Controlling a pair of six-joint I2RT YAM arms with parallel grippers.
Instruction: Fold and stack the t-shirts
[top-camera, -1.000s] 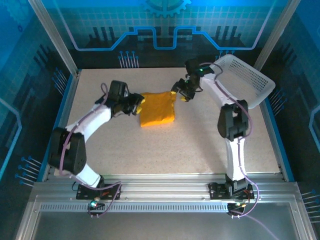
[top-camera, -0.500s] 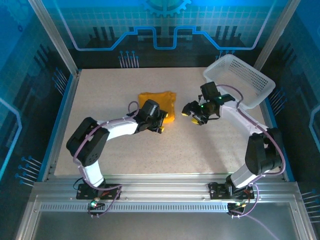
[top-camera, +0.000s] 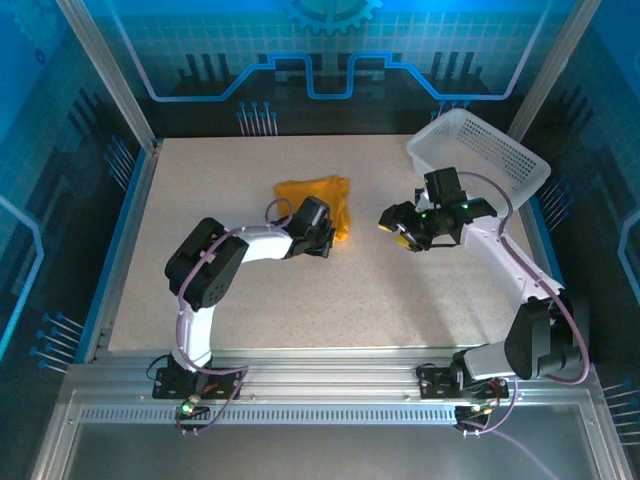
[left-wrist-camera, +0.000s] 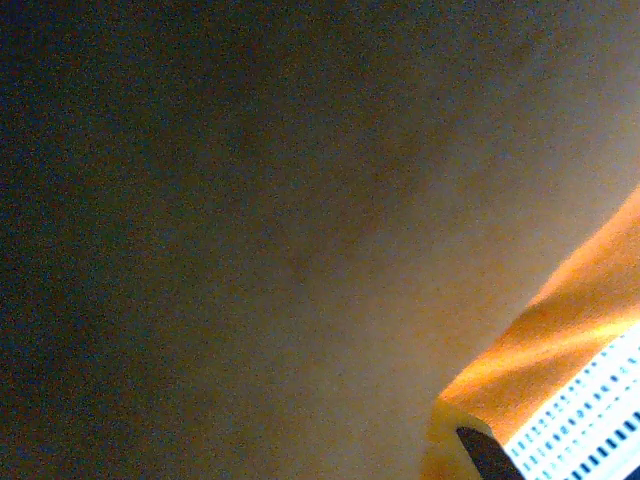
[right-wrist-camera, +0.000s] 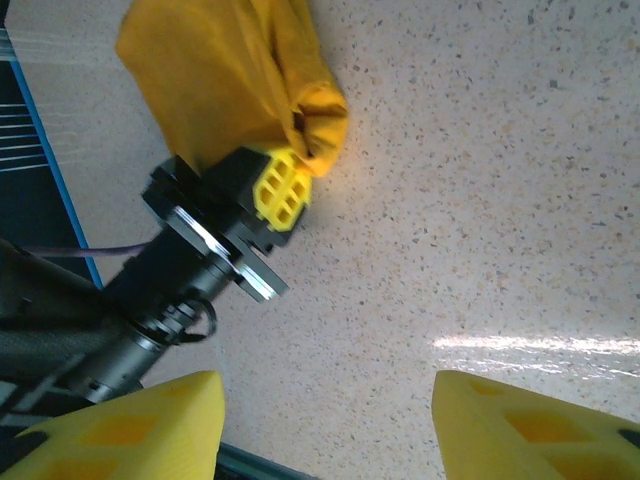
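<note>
The orange-yellow t-shirt (top-camera: 310, 198) lies folded into a small bundle at the middle back of the table. My left gripper (top-camera: 330, 238) is shut on the t-shirt's near right edge, where the cloth bunches up. From the right wrist, the t-shirt (right-wrist-camera: 220, 70) is at the top left, with the left gripper's yellow finger (right-wrist-camera: 280, 190) pressed against its puckered corner. From the left wrist, orange cloth (left-wrist-camera: 580, 300) sits close to the lens beside one dark fingertip (left-wrist-camera: 486, 456). My right gripper (top-camera: 396, 230) hangs open over bare table to the right of the t-shirt, its yellow fingers (right-wrist-camera: 110, 425) wide apart with nothing between them.
A white mesh basket (top-camera: 490, 160) stands tilted at the back right corner, just behind the right arm. Blue rails (top-camera: 115, 250) edge the speckled table (top-camera: 330, 300). The left arm's forearm reaches across the table's left middle toward the t-shirt.
The left arm swung from the t-shirt's left side round to its near right edge and shut on the cloth. The t-shirt drew into a smaller bundle. The right gripper pulled away to the right.
</note>
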